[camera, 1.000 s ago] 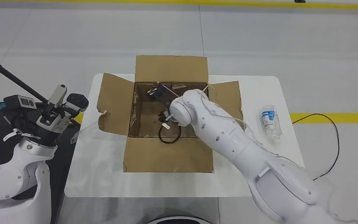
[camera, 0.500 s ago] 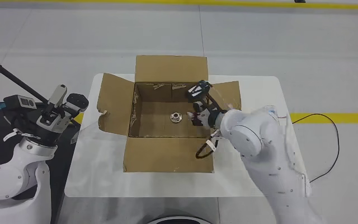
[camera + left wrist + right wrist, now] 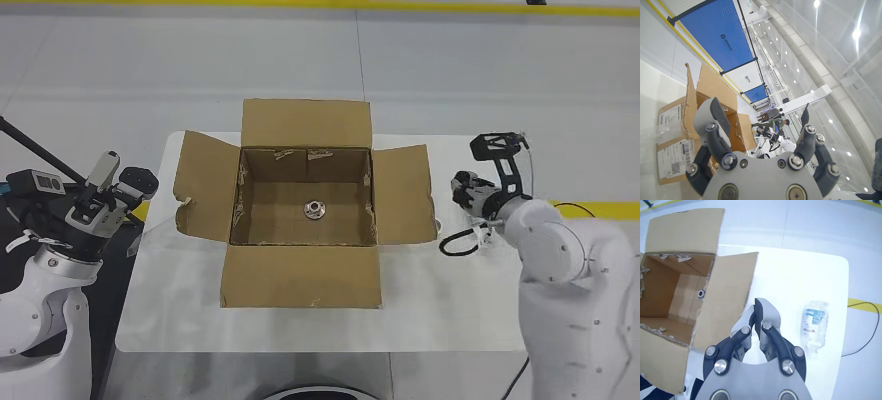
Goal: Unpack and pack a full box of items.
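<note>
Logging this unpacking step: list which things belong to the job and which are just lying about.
Job: cardboard box; small metal part inside it; plastic bottle on the table.
Lying about: black cable on the floor.

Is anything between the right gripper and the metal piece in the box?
Yes: the open right flap of the box stands up between the right gripper and the small metal part on the box floor.

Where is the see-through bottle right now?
In the right wrist view, the clear bottle lies on its side on the white table, to the right of the cardboard box and close to the right gripper.
</note>
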